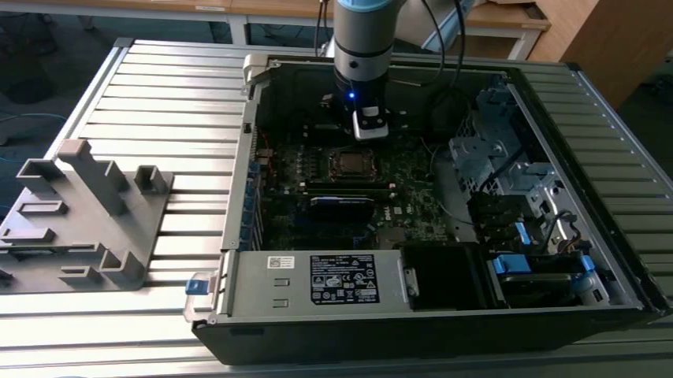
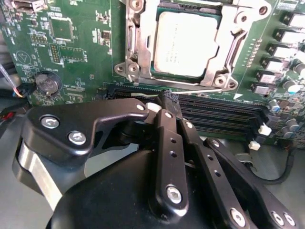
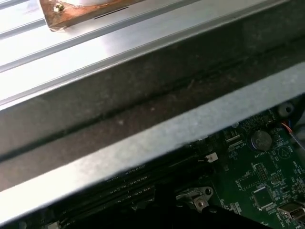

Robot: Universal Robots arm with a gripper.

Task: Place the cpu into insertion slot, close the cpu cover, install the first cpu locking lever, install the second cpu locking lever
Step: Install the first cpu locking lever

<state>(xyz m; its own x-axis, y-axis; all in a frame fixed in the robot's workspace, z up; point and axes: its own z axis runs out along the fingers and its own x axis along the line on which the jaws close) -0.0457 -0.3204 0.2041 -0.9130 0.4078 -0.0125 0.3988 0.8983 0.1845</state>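
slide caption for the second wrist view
cpu seated with the cpu cover down around it, shut gripper poised close beside them

On the ribbed metal counter (image 1: 158,87): open black computer case (image 1: 421,339), centre to right of frame. At left, grey moulded fixture (image 1: 84,220).

You're looking at the cpu (image 2: 186,44) seated in its socket, with the cpu cover (image 2: 141,33) lying flat around it. Your hand (image 2: 169,100) hangs over the memory slots (image 2: 224,114) beside the socket, fingertips together, near a thin lever rod (image 2: 205,90).
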